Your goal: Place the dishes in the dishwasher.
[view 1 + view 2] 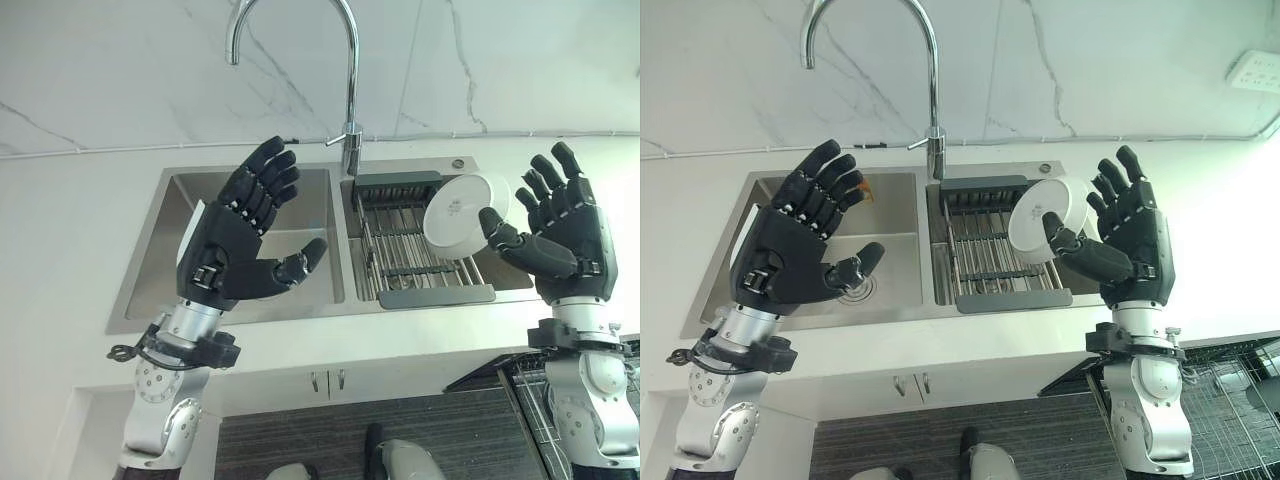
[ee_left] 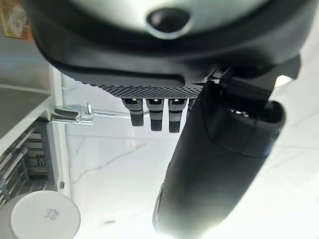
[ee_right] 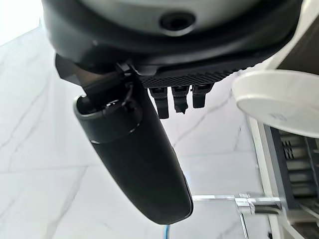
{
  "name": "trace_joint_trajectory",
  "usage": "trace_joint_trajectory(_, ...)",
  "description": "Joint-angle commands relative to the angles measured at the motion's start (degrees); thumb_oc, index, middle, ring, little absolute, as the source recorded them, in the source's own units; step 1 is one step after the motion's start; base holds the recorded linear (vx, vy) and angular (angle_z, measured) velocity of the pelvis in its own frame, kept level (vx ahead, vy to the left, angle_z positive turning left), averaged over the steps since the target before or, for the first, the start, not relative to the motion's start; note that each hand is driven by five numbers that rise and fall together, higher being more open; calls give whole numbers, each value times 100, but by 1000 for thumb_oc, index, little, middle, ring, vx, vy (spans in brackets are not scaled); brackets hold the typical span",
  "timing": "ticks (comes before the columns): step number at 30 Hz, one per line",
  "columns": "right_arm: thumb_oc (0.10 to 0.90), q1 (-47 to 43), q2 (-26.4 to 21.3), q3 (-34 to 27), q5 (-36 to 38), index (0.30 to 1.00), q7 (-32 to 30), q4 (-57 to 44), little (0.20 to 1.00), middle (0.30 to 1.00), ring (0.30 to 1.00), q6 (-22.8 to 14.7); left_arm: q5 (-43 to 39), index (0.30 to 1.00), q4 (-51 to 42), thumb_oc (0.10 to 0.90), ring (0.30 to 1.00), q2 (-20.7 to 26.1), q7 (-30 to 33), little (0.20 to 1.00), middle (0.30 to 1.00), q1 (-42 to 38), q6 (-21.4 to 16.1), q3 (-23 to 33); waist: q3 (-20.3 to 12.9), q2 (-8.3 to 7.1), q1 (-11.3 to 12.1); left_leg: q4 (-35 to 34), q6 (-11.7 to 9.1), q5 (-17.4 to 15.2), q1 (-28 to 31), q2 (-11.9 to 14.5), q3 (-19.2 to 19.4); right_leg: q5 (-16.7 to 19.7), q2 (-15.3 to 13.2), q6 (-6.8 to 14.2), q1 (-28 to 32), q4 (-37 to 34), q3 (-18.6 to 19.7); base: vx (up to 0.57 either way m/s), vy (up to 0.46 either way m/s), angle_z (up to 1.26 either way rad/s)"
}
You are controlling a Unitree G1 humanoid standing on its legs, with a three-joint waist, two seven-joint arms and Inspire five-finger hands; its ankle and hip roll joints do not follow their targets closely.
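A white bowl [image 1: 466, 210] stands tilted on its edge in the dark drying rack [image 1: 400, 245] set over the right basin of the steel sink; its underside faces me, as with the bowl [image 2: 45, 218] and the bowl [image 3: 281, 102] in the wrist views. My right hand [image 1: 560, 225] is raised just right of the bowl, fingers straight, thumb toward it, holding nothing. My left hand [image 1: 245, 235] hovers over the left basin [image 1: 185, 215], fingers spread and empty. At lower right the wire dishwasher rack [image 1: 1240, 400] is pulled out.
A tall chrome faucet [image 1: 350, 90] arches over the sink's divider. White marble counter [image 1: 70, 220] and wall surround the sink. A small orange object [image 1: 870, 188] lies at the back of the left basin. Cabinet doors [image 1: 325, 382] sit below the counter edge.
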Motion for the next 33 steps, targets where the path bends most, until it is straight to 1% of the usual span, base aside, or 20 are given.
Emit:
trace_joint_trajectory(1, 800, -666, -284, -474, -145, 900, -272, -14, 900, 900, 900, -802, 36, 900, -425, 800, 900, 275, 9, 900, 900, -475, -641, -134, -446, 22, -25, -214, -6, -588, 357, 69, 0, -516, -282, 840, -103, 141, -7, 0, 0, 0)
trace_joint_trajectory(6, 800, -793, -314, -651, 9, 900, -646, 348, 900, 900, 900, -821, 68, 900, -346, 800, 900, 321, 50, 900, 900, -558, -641, -196, -459, 7, -49, -214, 28, -613, 384, 81, 61, -498, -266, 842, -70, 141, 6, 9, 11, -10)
trace_joint_trajectory(9, 800, -836, -273, -650, 144, 900, -674, 568, 900, 900, 900, -737, 70, 900, -264, 800, 900, 329, 43, 900, 900, -609, -674, -231, -467, -4, -54, -214, 39, -622, 399, 82, 83, -493, -265, 840, -59, 141, 7, 1, 5, -7)
trace_joint_trajectory(13, 800, -918, -204, -473, 386, 900, -554, 982, 900, 900, 900, -293, 110, 900, -191, 800, 900, 346, 33, 900, 900, -705, -655, -358, -472, -33, -21, -214, 64, -625, 406, 65, 96, -493, -272, 840, -26, 141, -1, 0, 0, 0)
trace_joint_trajectory(16, 800, -997, -238, -376, 485, 900, -515, 1238, 900, 900, 900, -2, 112, 900, -147, 800, 900, 384, 39, 900, 900, -758, -645, -424, -484, -61, 10, -214, 65, -622, 406, 58, 94, -492, -283, 841, -8, 141, -18, 0, 0, 0)
trace_joint_trajectory(19, 800, -1096, -273, -262, 811, 900, -292, 1629, 900, 900, 900, 334, 147, 900, -79, 800, 900, 407, 68, 900, 900, -847, -614, -506, -488, -99, 37, -214, 69, -631, 416, 48, 103, -475, -303, 855, 2, 141, -47, 0, 0, 0)
trace_joint_trajectory(21, 800, -1176, -344, -212, 947, 900, -175, 1842, 900, 900, 900, 484, 138, 900, -25, 800, 900, 443, 44, 900, 900, -893, -589, -533, -480, -123, 65, -214, 74, -640, 429, 45, 108, -455, -319, 868, 10, 141, -71, -7, -33, 1)
trace_joint_trajectory(25, 800, -1339, -449, -115, 1044, 900, -132, 2098, 900, 900, 900, 597, 148, 900, 22, 800, 900, 479, 27, 900, 900, -964, -574, -604, -465, -142, 126, -214, 86, -649, 437, 33, 92, -441, -329, 881, 34, 141, -98, 0, 0, 0)
trace_joint_trajectory(30, 800, -1465, -527, -53, 1042, 900, -159, 2251, 900, 900, 900, 622, 146, 900, 32, 800, 900, 499, 41, 900, 900, -1009, -559, -643, -460, -145, 161, -214, 99, -656, 442, 23, 82, -450, -330, 879, 59, 141, -102, 0, 0, 0)
trace_joint_trajectory(33, 800, -1503, -557, -33, 1075, 900, -150, 2320, 900, 900, 900, 700, 168, 900, 48, 800, 900, 504, 55, 900, 900, -1009, -556, -655, -460, -140, 177, -214, 105, -655, 438, 23, 89, -471, -321, 870, 81, 141, -95, 0, 0, 0)
